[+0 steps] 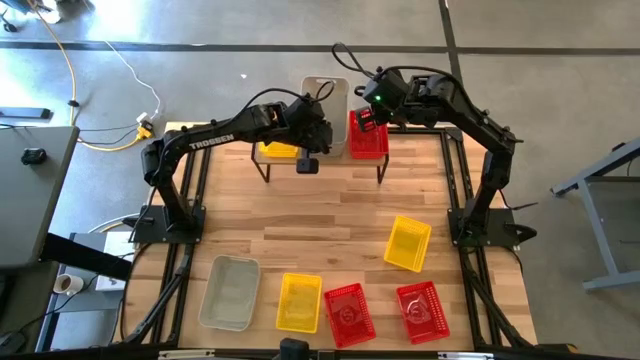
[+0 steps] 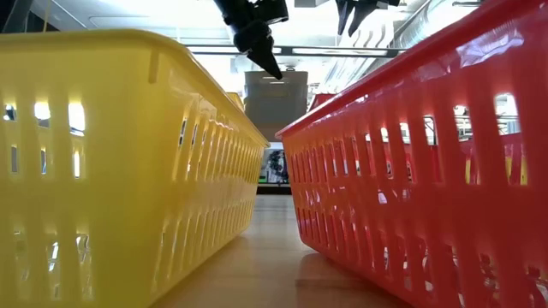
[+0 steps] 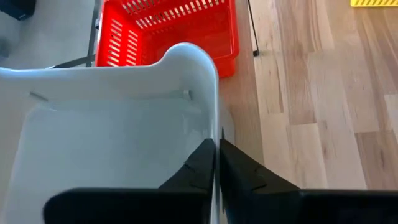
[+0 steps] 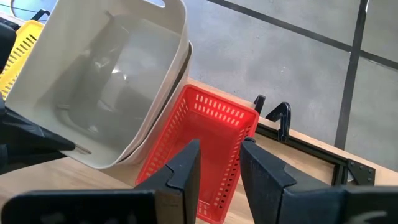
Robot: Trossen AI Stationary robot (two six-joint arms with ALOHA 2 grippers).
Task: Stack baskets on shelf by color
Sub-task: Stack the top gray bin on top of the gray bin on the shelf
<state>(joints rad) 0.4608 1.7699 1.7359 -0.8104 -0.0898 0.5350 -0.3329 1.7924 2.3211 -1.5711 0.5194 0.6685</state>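
The shelf stands at the table's far side. On it lie a yellow basket and a red basket. Between them is a grey-white basket, tilted and seemingly nested on a second one, and my left gripper is shut on it. My right gripper hangs open just above the red basket and touches nothing. On the near half of the table lie a grey-white basket, two yellow baskets and two red baskets. My left gripper pinches the grey-white basket's wall on its near side, one finger inside and the other outside. The fingers come from the table's left, slanting down, and lie along that wall. The basket sits tilted between the yellow and red baskets.
In the low view a yellow basket and a red basket stand close to the camera, with a narrow lane of table between them. Bare wood lies in the table's middle. A black frame edges the table's far side.
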